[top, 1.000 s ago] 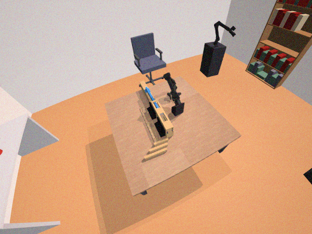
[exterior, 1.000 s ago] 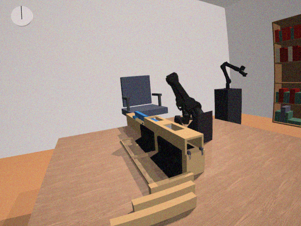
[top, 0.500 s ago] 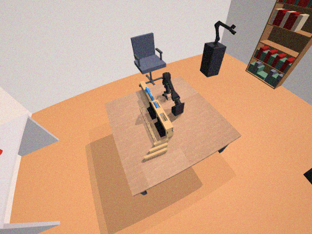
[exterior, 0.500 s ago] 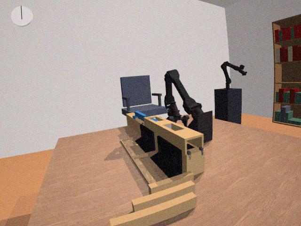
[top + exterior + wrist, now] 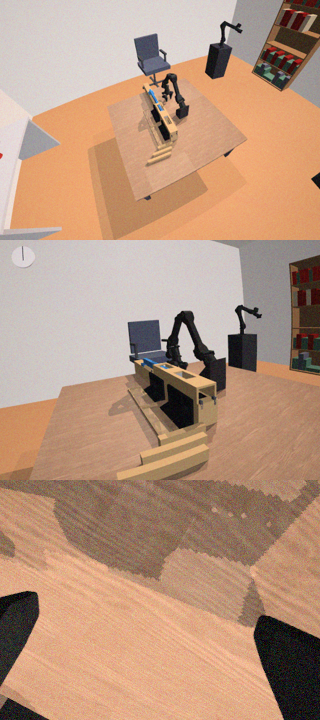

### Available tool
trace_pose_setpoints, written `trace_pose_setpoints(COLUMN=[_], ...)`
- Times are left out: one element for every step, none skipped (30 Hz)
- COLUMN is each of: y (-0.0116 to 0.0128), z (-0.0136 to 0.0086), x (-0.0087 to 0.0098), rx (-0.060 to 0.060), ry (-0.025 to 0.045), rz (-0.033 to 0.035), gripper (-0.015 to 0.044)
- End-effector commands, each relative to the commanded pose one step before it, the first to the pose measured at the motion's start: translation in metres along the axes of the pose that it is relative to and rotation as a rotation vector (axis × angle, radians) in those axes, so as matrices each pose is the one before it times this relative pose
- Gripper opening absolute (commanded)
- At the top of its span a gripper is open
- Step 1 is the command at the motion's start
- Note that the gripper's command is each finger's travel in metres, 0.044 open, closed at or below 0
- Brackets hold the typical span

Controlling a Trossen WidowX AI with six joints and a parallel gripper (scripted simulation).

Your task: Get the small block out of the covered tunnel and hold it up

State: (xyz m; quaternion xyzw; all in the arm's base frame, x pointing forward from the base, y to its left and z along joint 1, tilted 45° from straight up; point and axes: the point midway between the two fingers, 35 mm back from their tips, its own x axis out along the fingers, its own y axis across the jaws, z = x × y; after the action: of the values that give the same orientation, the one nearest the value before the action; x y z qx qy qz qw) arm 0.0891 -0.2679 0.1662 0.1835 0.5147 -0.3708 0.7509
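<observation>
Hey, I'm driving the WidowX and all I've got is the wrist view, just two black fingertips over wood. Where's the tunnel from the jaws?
Observer: The exterior view shows the wooden tunnel in front of the jaws, which are on its far side, the side where the arm's base stands.
Operator: Okay, and is there a handle I could go for?
Observer: The top view shows a blue piece sticking out of the tunnel's end nearest the office chair; that's likely the handle.
Operator: Where are the loose rods?
Observer: In the top view, wooden rods lie beyond the tunnel's other end.
</observation>
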Motion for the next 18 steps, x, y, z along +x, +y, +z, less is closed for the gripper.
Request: trace_pose_setpoints(y=[0.00695,0.00125,0.00114,0.00093,0.00080,0.00058,0.00046,0.00033,0.00020,0.00006,-0.00008,-0.00022,-0.00037,-0.00052,-0.00067,-0.00084,-0.00100,-0.00126], z=[0.02094,0.00481,0.00489,0.00472,0.00472,0.00482,0.00491,0.00496,0.00501,0.00505,0.00509,0.00513,0.00516,0.00518,0.00521,0.00532,0.00537,0.00548], x=[-0.01160,-0.00217,-0.00219,-0.00207,-0.00205,-0.00217,-0.00220,-0.00222,-0.00224,-0.00226,-0.00228,-0.00229,-0.00231,-0.00232,-0.00234,-0.00240,-0.00243,-0.00254], rx=[-0.1268,-0.0351,-0.0350,-0.0346,-0.0344,-0.0349,-0.0351,-0.0349,-0.0348,-0.0346,-0.0345,-0.0343,-0.0342,-0.0340,-0.0338,-0.0343,-0.0343,-0.0344], ry=[-0.09885,-0.02332,-0.02328,-0.02253,-0.02230,-0.02204,-0.02213,-0.02203,-0.02191,-0.02179,-0.02166,-0.02152,-0.02138,-0.02122,-0.02105,-0.02126,-0.02119,-0.02100], rz=[-0.01674,-0.00622,-0.00658,-0.00712,-0.00753,-0.00864,-0.00910,-0.00950,-0.00991,-0.01031,-0.01072,-0.01114,-0.01155,-0.01197,-0.01239,-0.01306,-0.01359,-0.01439], gripper=[0.0440,0.0440,0.0440,0.0440,0.0440,0.0440,0.0440,0.0440,0.0440,0.0440,0.0440,0.0440,0.0440,0.0440,0.0440,0.0440,0.0440,0.0440])
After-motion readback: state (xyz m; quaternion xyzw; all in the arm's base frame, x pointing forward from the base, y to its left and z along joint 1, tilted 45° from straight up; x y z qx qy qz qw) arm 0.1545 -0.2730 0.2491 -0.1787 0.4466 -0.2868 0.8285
